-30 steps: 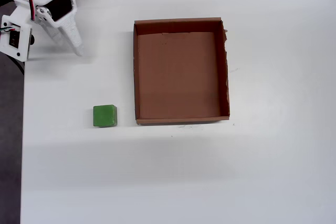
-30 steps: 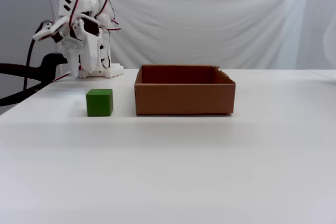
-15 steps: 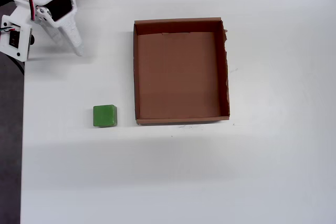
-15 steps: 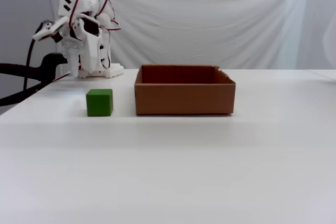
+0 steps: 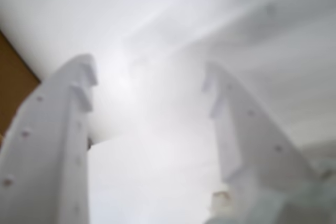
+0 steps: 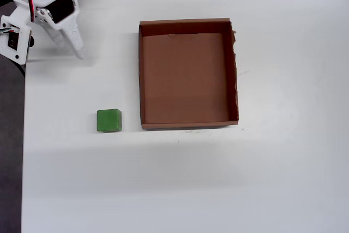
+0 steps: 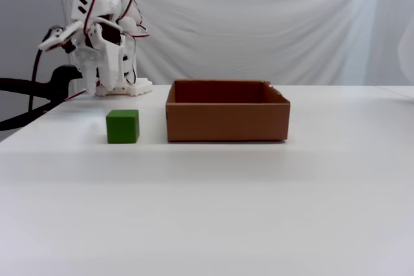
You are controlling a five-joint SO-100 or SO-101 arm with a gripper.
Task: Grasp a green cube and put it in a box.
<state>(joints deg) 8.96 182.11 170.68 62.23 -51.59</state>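
The gripper [image 5: 149, 85] stands with its two white fingers [image 5: 58, 145] spread wide apart in the wrist view, nothing between them but blurred white surface and cloth. A sliver of brown shows at the left edge of that view, too blurred to name with certainty. In the overhead view the gripper [image 6: 76, 47] sits at the upper left corner of the white table [image 6: 283, 178], its fingers pointing down and to the right, and the white arm [image 7: 97, 37] with its red and black wires rises behind it in the fixed view, folded up close to its base.

Out from the fingertips, the green cube [image 6: 109, 120] lies well apart from the gripper, further down the overhead view and a little to the right, resting flat on the table with no part of the tool touching it. In the fixed view the green cube [image 7: 122, 126] stands in front of the arm, nearer the camera.

The box [image 6: 234, 69] lies to the right of the gripper in the overhead view, well clear of it, with its open top up and its brown floor bare. The cube sits just beside the box's lower left corner, close but not touching; in the fixed view the box [image 7: 226, 121] stands just right of the cube with a narrow gap between them.

A white cloth backdrop [image 7: 272, 30] hangs behind the table.
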